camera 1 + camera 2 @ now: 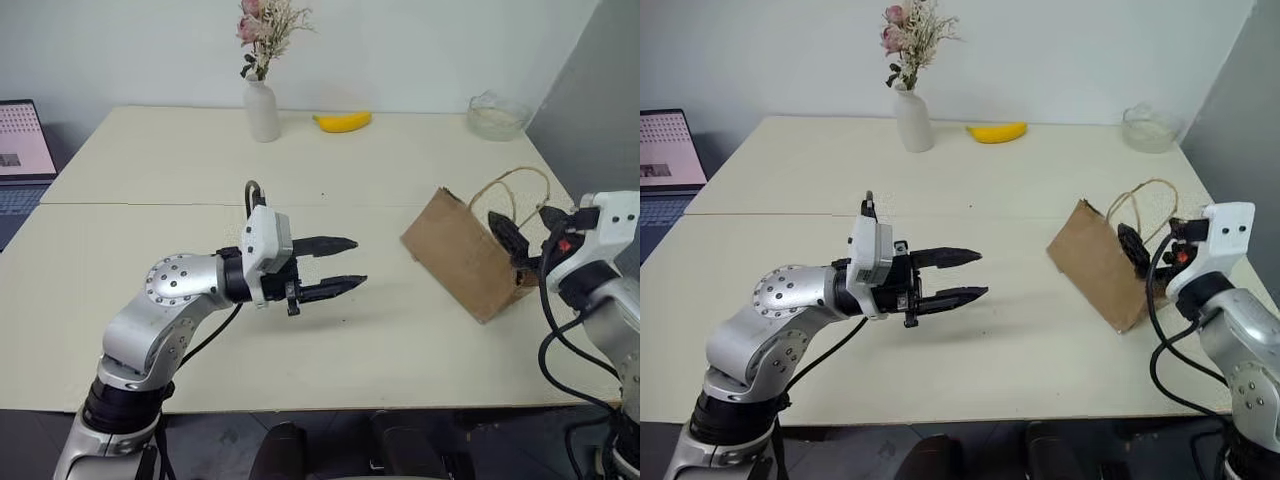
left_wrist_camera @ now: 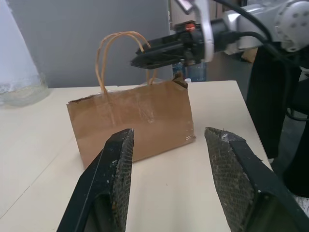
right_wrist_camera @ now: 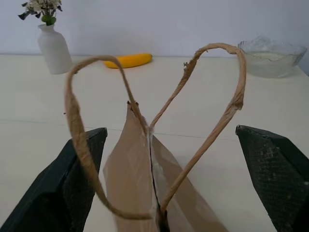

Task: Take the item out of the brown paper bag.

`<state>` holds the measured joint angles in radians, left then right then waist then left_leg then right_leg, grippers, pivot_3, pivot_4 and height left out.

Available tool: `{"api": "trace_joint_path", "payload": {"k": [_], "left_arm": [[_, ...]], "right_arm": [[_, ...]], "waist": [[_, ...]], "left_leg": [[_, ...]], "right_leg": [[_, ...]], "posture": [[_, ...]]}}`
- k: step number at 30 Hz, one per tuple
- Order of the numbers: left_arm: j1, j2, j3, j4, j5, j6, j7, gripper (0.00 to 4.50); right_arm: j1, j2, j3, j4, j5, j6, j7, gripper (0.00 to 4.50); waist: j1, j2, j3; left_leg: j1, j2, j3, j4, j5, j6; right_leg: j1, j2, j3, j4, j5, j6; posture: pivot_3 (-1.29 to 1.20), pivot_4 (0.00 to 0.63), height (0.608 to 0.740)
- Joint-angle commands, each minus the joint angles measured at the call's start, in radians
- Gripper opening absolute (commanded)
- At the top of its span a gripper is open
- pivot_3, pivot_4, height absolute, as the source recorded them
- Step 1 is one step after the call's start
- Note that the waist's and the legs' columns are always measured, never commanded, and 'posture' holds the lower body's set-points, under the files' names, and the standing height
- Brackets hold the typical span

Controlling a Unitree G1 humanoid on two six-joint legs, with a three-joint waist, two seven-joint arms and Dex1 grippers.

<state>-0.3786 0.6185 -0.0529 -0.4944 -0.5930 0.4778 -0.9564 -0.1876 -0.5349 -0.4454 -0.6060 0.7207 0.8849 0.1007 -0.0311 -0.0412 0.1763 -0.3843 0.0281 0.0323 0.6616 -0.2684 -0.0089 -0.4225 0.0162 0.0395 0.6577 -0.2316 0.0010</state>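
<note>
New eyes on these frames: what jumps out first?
The creased brown paper bag with twine loop handles, standing on the cream table toward its right edge. The right pincer sits wide open at the bag's handles, while the left pincer hovers open over mid-table, pointing at the bag. At the far edge stand a white vase of dried flowers, a yellow banana and a clear glass bowl.

Office-like test room: plain cream table (image 1: 200, 170), white vase (image 1: 262, 110) with dried flowers, open laptop (image 1: 22, 150) at edge, bare pale walls, glass bowl (image 1: 497, 115).
</note>
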Motion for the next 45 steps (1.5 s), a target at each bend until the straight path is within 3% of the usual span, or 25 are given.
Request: {"api": "trace_joint_path", "payload": {"k": [1, 12, 13, 21, 29, 38, 45], "left_arm": [[0.005, 0.012, 0.016, -0.039, -0.014, -0.011, -0.006, 2.48], [0.006, 0.024, 0.035, -0.04, -0.027, -0.01, -0.012, 2.48], [0.005, 0.027, 0.037, -0.04, -0.03, -0.008, -0.014, 2.48], [0.034, 0.029, 0.076, -0.078, -0.041, 0.013, 0.054, 2.48], [0.17, 0.007, 0.153, -0.21, -0.046, 0.047, 0.231, 2.48], [0.315, -0.075, 0.277, -0.228, 0.043, -0.004, 0.446, 2.48], [0.369, -0.081, 0.309, -0.207, 0.111, -0.073, 0.477, 2.48]], "right_arm": [[-0.034, -0.015, -0.011, -0.004, -0.009, -0.003, -0.017, 4.1], [-0.093, -0.079, 0.007, 0.007, -0.045, -0.012, 0.019, 0.24], [-0.101, -0.089, 0.013, 0.012, -0.051, -0.012, 0.024, 0.04], [-0.28, -0.166, 0.143, 0.112, -0.157, -0.079, 0.096, 0.04], [-0.633, -0.082, 0.3, 0.417, -0.242, -0.17, 0.186, 0.04], [-0.945, 0.209, 0.451, 0.85, -0.357, -0.341, 0.25, 0.04], [-1.132, 0.42, 0.479, 1.245, -0.456, -0.56, 0.267, 0.04]], "waist": [[0.0, 0.0, 0.0], [0.0, 0.0, 0.0], [0.0, 0.0, 0.0], [-0.003, 0.002, 0.001], [-0.005, 0.003, 0.002], [-0.008, 0.004, 0.003], [-0.003, 0.004, 0.003]], "left_leg": [[0.0, 0.0, 0.0, 0.0, 0.0, 0.0], [0.0, 0.0, 0.0, 0.0, 0.0, 0.0], [0.0, 0.0, 0.0, 0.0, 0.0, 0.0], [0.0, 0.0, 0.002, 0.0, 0.0, 0.0], [0.0, 0.001, 0.001, 0.0, 0.0, 0.0], [0.0, 0.002, 0.002, 0.0, 0.0, 0.0], [-0.003, 0.001, 0.002, -0.001, 0.0, 0.0]], "right_leg": [[0.0, 0.0, 0.0, 0.0, 0.0, 0.0], [0.0, 0.0, 0.0, 0.0, 0.0, 0.0], [0.0, 0.0, 0.0, 0.0, 0.0, 0.0], [-0.001, 0.0, 0.001, 0.0, 0.0, 0.0], [-0.002, 0.0, 0.001, 0.0, 0.0, 0.0], [-0.002, 0.0, 0.001, 0.001, 0.0, 0.0], [-0.004, -0.001, 0.001, 0.001, 0.001, -0.001]], "posture": [[0.0, 0.15, 0.74], [0.0, 0.15, 0.74], [0.0, 0.15, 0.74], [0.0, 0.15, 0.74], [0.0, 0.15, 0.74], [0.0, 0.15, 0.74], [0.0, 0.15, 0.74]]}}
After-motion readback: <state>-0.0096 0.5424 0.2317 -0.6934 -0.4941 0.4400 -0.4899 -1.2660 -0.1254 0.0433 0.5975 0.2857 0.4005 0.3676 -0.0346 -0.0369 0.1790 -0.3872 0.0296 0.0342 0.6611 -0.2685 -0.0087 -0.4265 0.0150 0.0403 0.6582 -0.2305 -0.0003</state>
